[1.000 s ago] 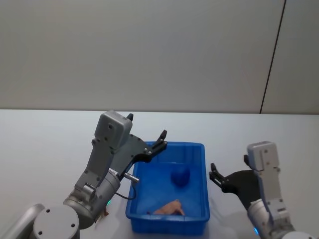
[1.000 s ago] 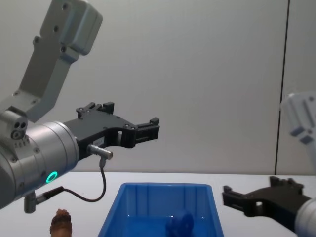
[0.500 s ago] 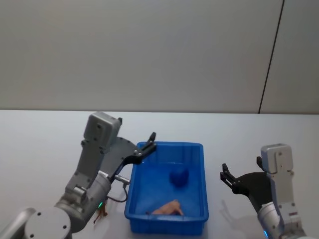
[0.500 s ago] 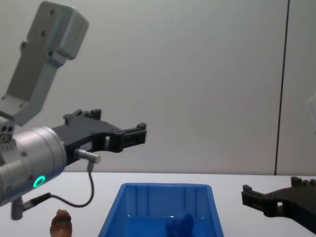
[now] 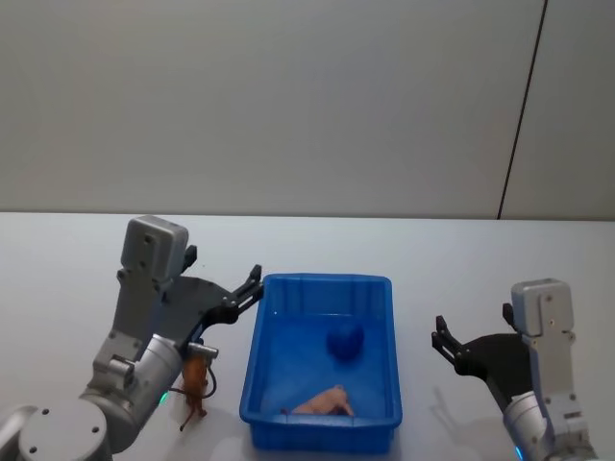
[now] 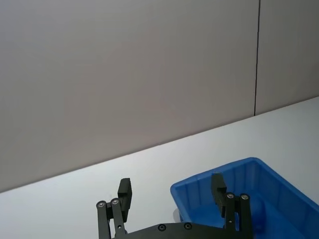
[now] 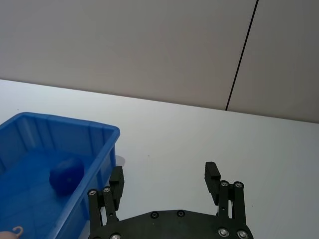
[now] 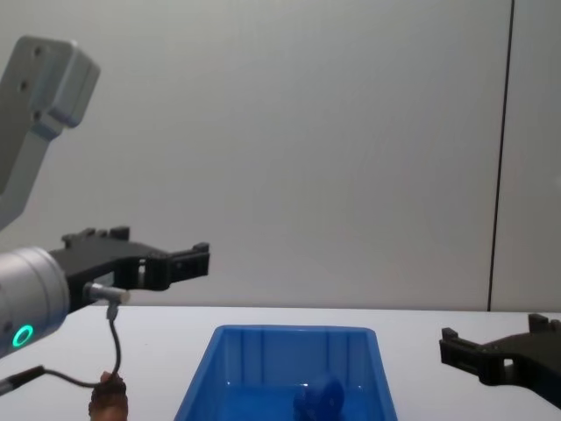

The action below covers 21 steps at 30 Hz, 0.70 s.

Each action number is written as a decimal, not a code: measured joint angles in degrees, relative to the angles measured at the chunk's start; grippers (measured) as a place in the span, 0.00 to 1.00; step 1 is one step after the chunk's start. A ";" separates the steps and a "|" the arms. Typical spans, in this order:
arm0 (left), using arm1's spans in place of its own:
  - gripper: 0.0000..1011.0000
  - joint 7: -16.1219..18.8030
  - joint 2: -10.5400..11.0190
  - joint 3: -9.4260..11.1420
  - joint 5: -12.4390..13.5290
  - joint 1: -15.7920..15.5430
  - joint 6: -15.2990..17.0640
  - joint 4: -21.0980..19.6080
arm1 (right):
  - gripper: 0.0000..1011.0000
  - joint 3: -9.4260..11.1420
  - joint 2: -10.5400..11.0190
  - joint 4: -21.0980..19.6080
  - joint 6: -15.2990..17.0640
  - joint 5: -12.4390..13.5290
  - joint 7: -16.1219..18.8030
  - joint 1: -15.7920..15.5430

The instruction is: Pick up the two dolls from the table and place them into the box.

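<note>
The blue box [image 5: 325, 285] stands in the middle of the white table [image 5: 77, 269]. Inside it lie a pale pink doll [image 5: 323, 402] near the front wall and a dark blue round part [image 5: 346, 340] farther back; the blue part also shows in the chest view [image 8: 320, 395] and the right wrist view [image 7: 66, 174]. The reddish-brown fuzzy doll [image 5: 195, 382] stands on the table just left of the box [image 8: 294, 346]. My left gripper [image 5: 248, 285] hangs open and empty above the table by the box's far left corner, over that doll [image 8: 110, 395]. My right gripper [image 5: 448, 344] is open and empty, right of the box.
A plain grey wall with a dark vertical seam [image 5: 519, 115] rises behind the table. White tabletop stretches to both sides of the box and behind it.
My left arm has swung left and drawn back, its gripper going from above the box to beside its left corner. My right gripper has shifted a little to the right, away from the box.
</note>
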 joint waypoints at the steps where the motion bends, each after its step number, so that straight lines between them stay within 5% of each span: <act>1: 0.99 0.05 0.02 -0.15 -0.32 -0.01 0.24 0.18 | 0.99 0.01 0.02 -0.06 0.01 0.01 -0.04 -0.04; 21: 0.99 1.65 -0.94 -2.22 -8.99 -1.23 7.29 4.89 | 0.99 0.13 0.16 -0.33 0.02 0.13 -0.27 -0.27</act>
